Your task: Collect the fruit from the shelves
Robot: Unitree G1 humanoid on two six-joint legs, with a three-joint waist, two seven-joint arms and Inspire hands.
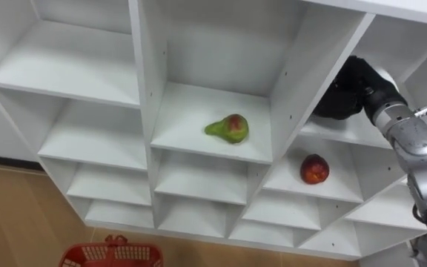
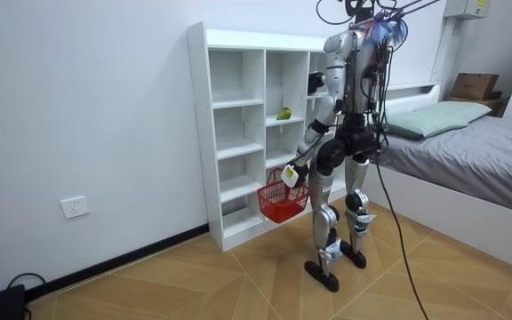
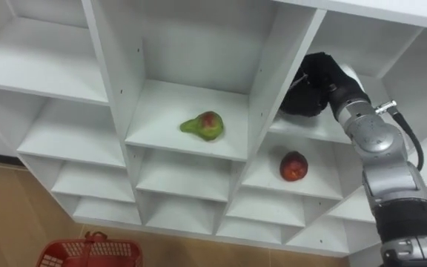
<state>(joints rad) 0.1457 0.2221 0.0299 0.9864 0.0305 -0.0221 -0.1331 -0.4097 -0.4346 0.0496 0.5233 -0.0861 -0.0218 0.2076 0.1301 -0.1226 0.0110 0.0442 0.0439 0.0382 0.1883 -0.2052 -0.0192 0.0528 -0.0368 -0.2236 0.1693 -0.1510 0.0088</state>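
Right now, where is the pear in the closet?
In the left eye view the pear lies on a middle-column shelf, in the column left of the right hand and up-left of the red fruit.

Bed (image 2: 492,164): grey cover, room view's right
Pillow (image 2: 429,117): pale green, on the bed
Socket (image 2: 76,207): low on wall (image 2: 105,107)

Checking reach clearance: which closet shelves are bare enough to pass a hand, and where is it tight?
The left column's shelves are bare. The middle column is free below the pear. The right column is crowded: the right hand occupies the compartment above the red fruit. The left hand holds the red basket.
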